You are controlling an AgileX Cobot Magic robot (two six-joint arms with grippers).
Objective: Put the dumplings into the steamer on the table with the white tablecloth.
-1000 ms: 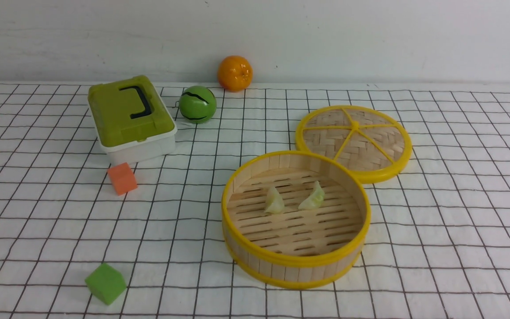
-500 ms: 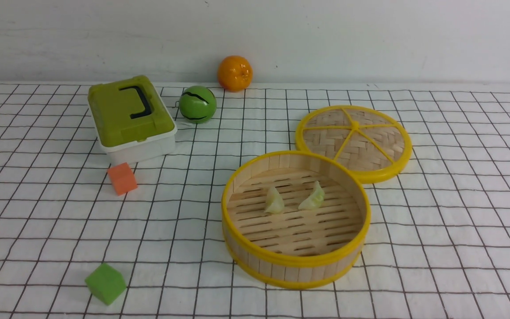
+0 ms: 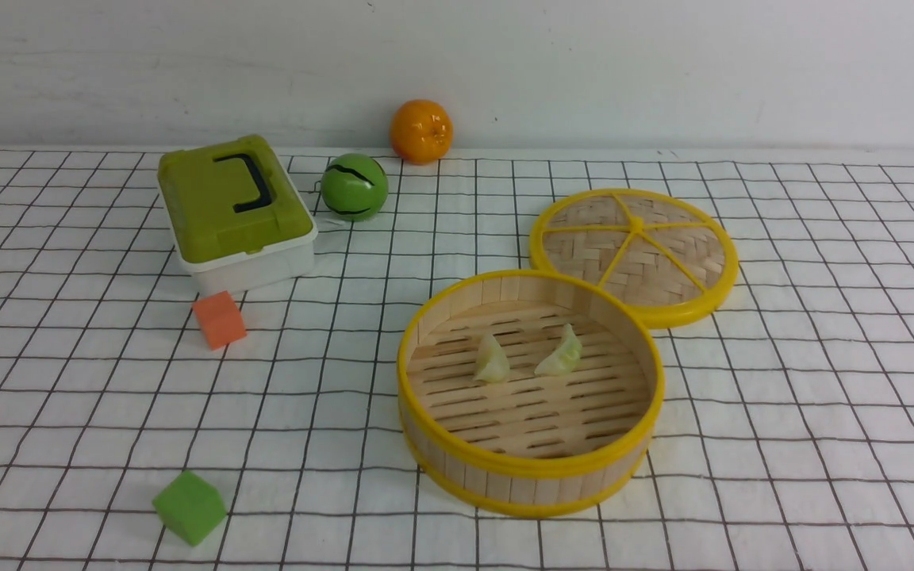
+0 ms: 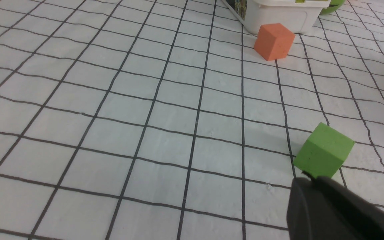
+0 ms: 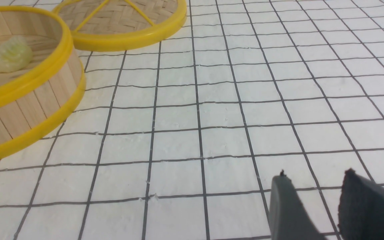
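Presently, both dumplings (image 3: 527, 356) are seen lying apart on the slatted floor of the steamer (image 3: 531, 469). The left gripper (image 4: 312, 181) is pressed closed, empty, near a green cube (image 4: 323, 149). The right gripper (image 5: 313, 181) appears slightly parted, nothing held.
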